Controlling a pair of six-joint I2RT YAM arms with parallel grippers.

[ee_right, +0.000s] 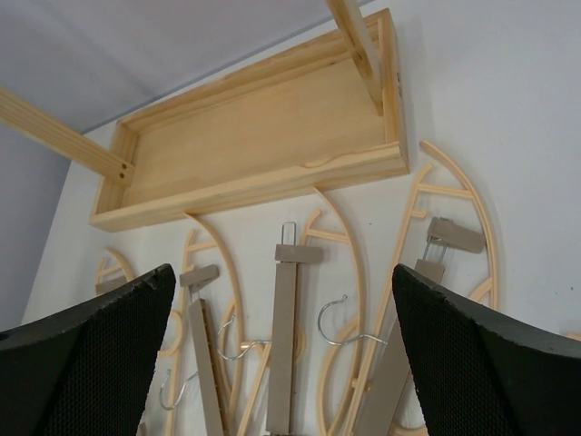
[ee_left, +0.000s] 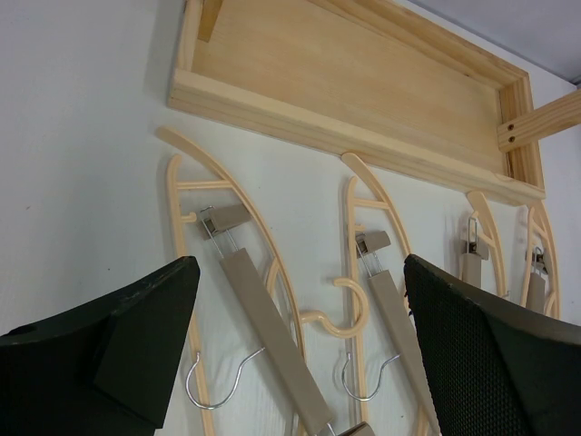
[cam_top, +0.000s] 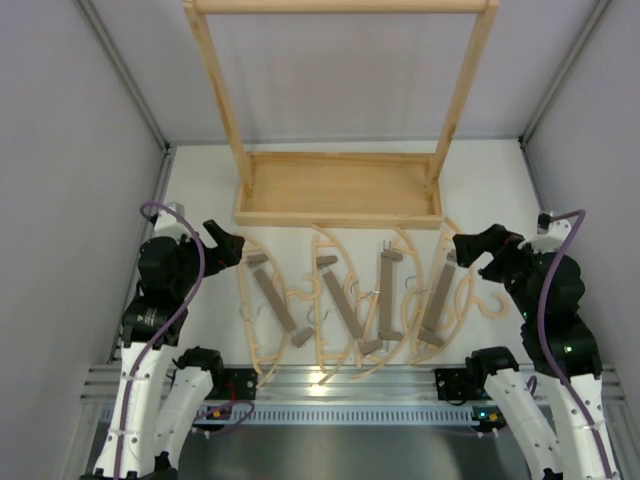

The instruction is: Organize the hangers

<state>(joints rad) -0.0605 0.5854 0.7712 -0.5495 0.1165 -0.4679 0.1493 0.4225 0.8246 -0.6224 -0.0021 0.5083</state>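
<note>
The hangers lie in a tangled row on the white table, in front of the rack's tray. Several pale curved coat hangers (cam_top: 243,305) overlap, with brown-grey clamp bars (cam_top: 278,305) laid across them. My left gripper (cam_top: 235,250) hovers open and empty over the row's left end. In the left wrist view (ee_left: 300,272) a clamp bar (ee_left: 272,336) and a pale hook (ee_left: 317,315) lie below its fingers. My right gripper (cam_top: 462,250) hovers open and empty over the right end. The right wrist view (ee_right: 282,270) shows a clamp bar (ee_right: 283,345) and a pale arc (ee_right: 353,278) below.
The big pale wooden rack stands behind the hangers, its tray base (cam_top: 340,215) touching their far tips; it also shows in the left wrist view (ee_left: 318,118) and the right wrist view (ee_right: 245,186). Grey walls close in both sides. A metal rail (cam_top: 340,385) runs along the near edge.
</note>
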